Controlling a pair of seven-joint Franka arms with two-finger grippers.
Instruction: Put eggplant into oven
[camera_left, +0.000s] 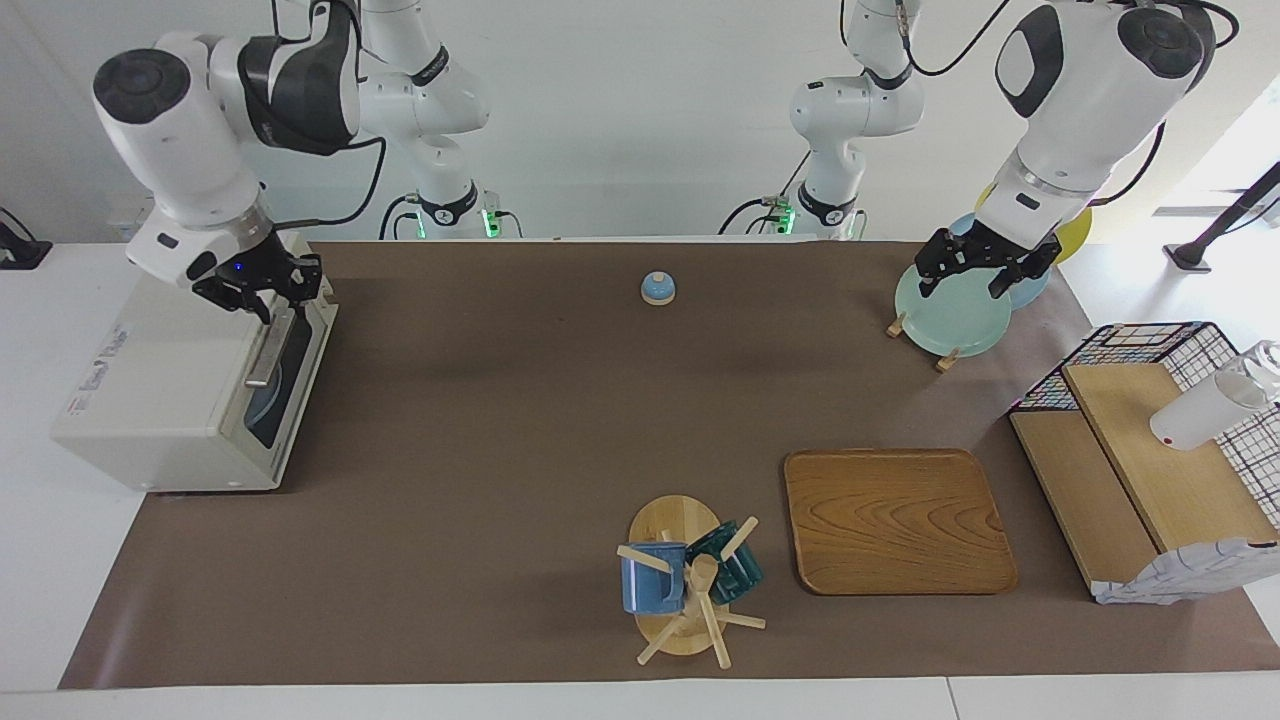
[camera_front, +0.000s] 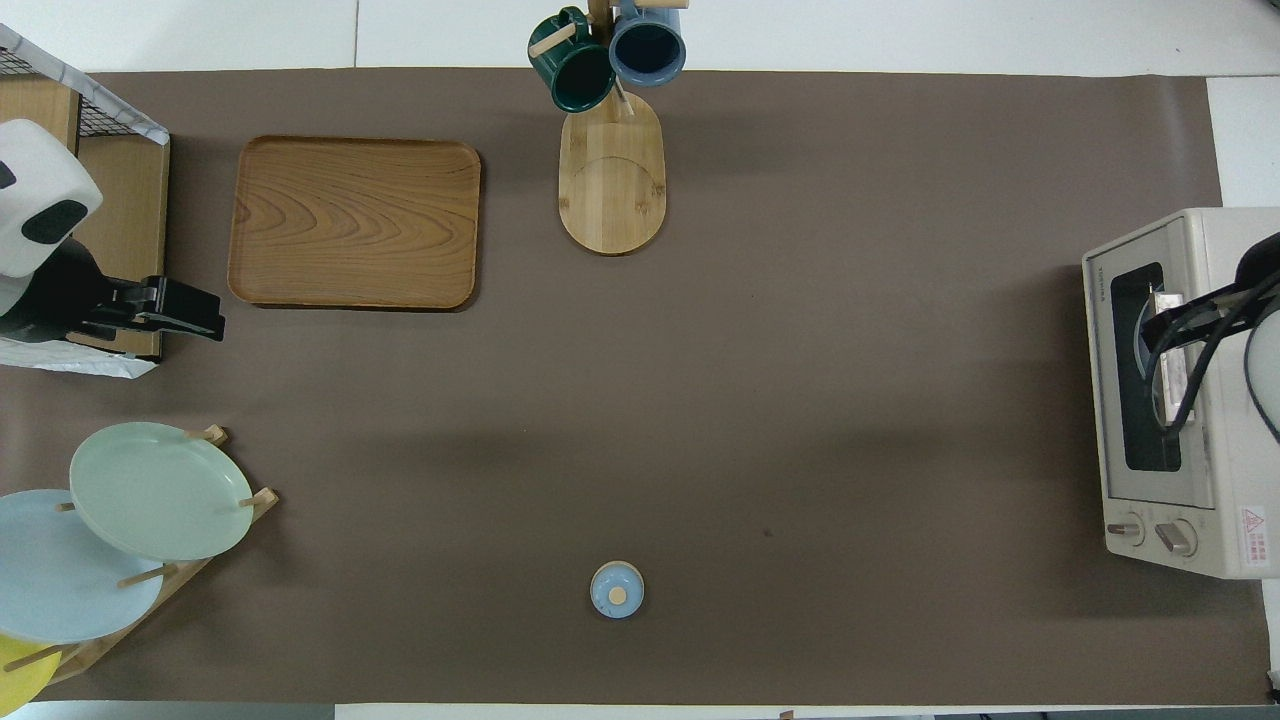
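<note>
From the facing camera, find the oven (camera_left: 160, 380) with its glass door (camera_left: 288, 375) swung up flush and a pale blue dish dimly behind the pane. Look for the eggplant and come up empty: nowhere on the table outside the oven, so most likely shut inside it, though not visible. Note the right gripper (camera_left: 262, 285) hovering just over the oven's top front edge, above the handle (camera_left: 266, 352), gripping nothing. See it partly open. Spot the left gripper (camera_left: 975, 268) well apart from the oven, waiting spread wide and empty over the racked plates (camera_left: 950, 315). From overhead, confirm the oven (camera_front: 1225, 450) closed, with the right gripper, arm and cables above it. To finish well, lift straight up off the oven, avoid catching the handle, and check the door sits fully latched.
</note>
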